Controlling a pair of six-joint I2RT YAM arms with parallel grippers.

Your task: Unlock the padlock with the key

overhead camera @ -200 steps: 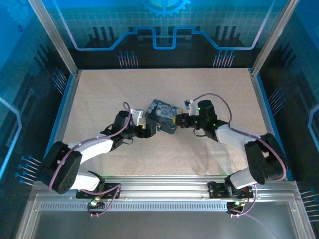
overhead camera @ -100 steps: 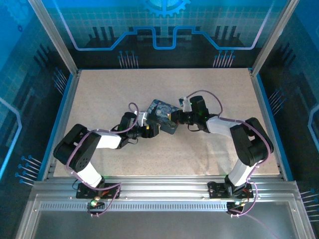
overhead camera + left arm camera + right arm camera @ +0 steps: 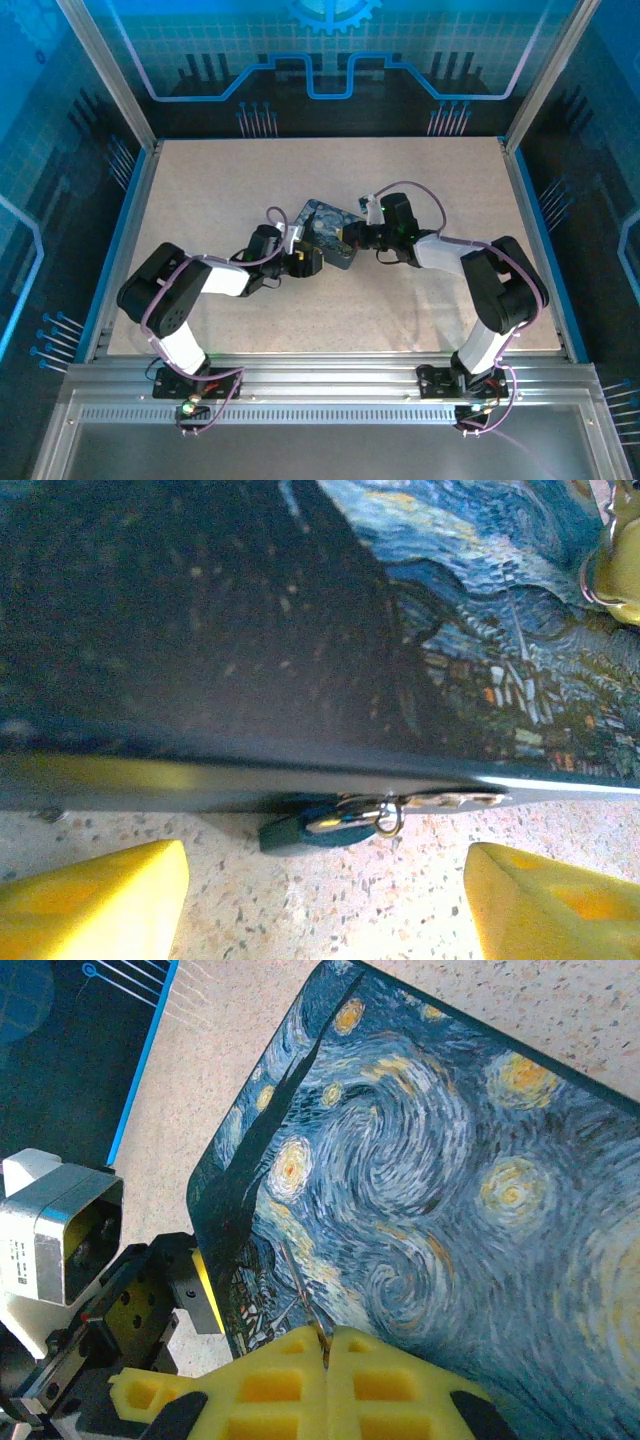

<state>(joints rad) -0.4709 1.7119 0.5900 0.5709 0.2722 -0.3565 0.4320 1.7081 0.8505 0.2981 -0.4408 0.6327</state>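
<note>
The padlock (image 3: 318,830) lies on the table (image 3: 250,905) at the tin's (image 3: 200,630) lower edge, its long axis along that edge. It is straight ahead of the nearer left hand (image 3: 325,895), whose fingers are apart. The right hand (image 3: 327,1345), clamped on the key (image 3: 296,1272), is over the lid.

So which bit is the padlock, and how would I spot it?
Find the dark-blue tin painted with a swirling night sky, in the middle. At its edge sits the padlock: tiny, dark-blue body with silver shackle, dwarfed by the tin.
</note>
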